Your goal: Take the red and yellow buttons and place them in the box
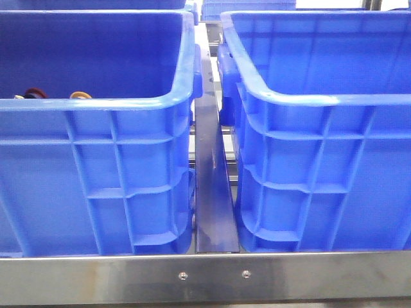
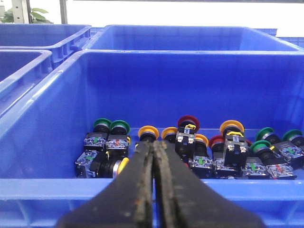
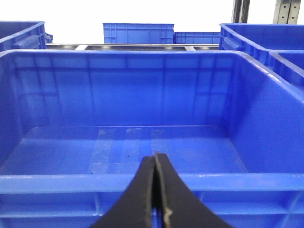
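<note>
The red button (image 2: 188,121) and the yellow button (image 2: 148,131) lie among several push buttons on the floor of the left blue crate (image 2: 47,185). In the front view only a red cap (image 1: 35,92) and a yellow cap (image 1: 80,95) peek over that crate's rim (image 1: 96,102). The box (image 1: 321,99), with a pale scuff on its front rim, stands on the right; the right wrist view shows its rim (image 3: 71,183) and nothing inside. My left gripper (image 2: 154,142) is shut and empty, just outside the near rim of the button crate. My right gripper (image 3: 155,154) is shut and empty, over the box's near rim.
Green-capped buttons (image 2: 120,126) and more red and yellow ones lie in the same row. A metal strip (image 1: 212,186) runs between the two crates, and a steel rail (image 1: 205,276) crosses the front. More blue crates (image 3: 137,33) stand behind.
</note>
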